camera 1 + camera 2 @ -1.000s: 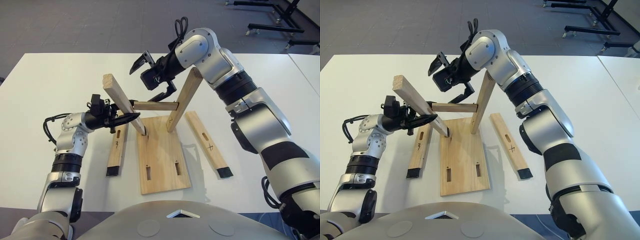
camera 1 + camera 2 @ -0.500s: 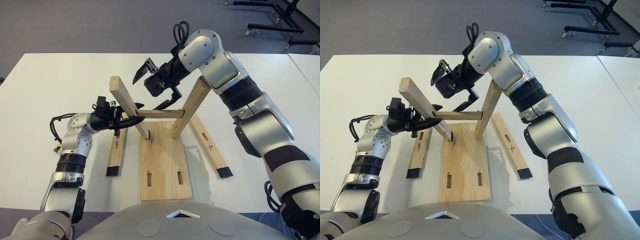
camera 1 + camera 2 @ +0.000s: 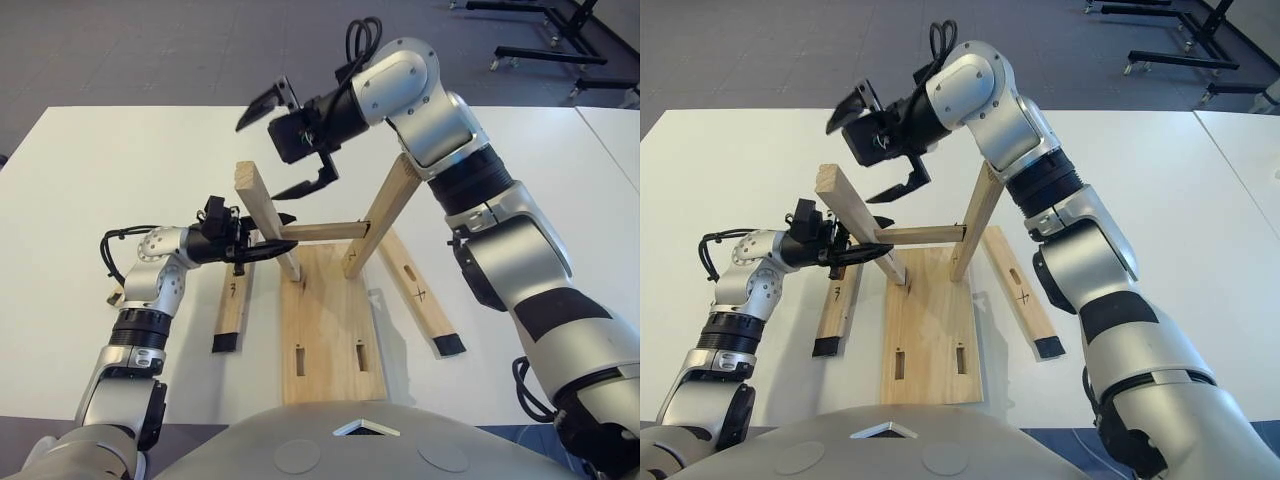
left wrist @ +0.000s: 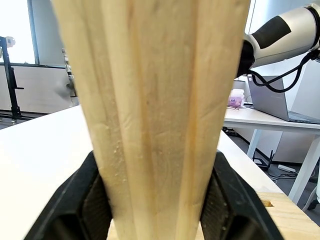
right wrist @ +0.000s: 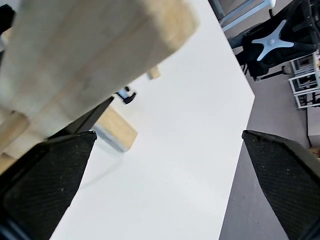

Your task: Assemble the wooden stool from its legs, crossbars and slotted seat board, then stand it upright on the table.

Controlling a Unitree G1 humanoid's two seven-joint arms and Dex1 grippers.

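Head view: the seat board [image 3: 325,335] lies flat midway along the near edge of the white table [image 3: 100,170], with the left leg [image 3: 262,212] and right leg [image 3: 382,212] slotted in and joined by a crossbar [image 3: 325,231]. The left gripper [image 3: 260,248] is closed on the left leg, and the right gripper [image 3: 290,140] gapes empty above its top. Left wrist view: the pads [image 4: 92,205] pinch the leg's flat faces; the raw wood is judged stiff, light and non-slip, best held mid-length. Right wrist view: the fingers [image 5: 45,185] are spread over the matt table, with an office chair [image 5: 280,40] beyond.

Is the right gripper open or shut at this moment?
Open. In the left eye view the right gripper holds its two fingers wide apart, near the top of the tilted leg; the right wrist view shows the same wide gap.
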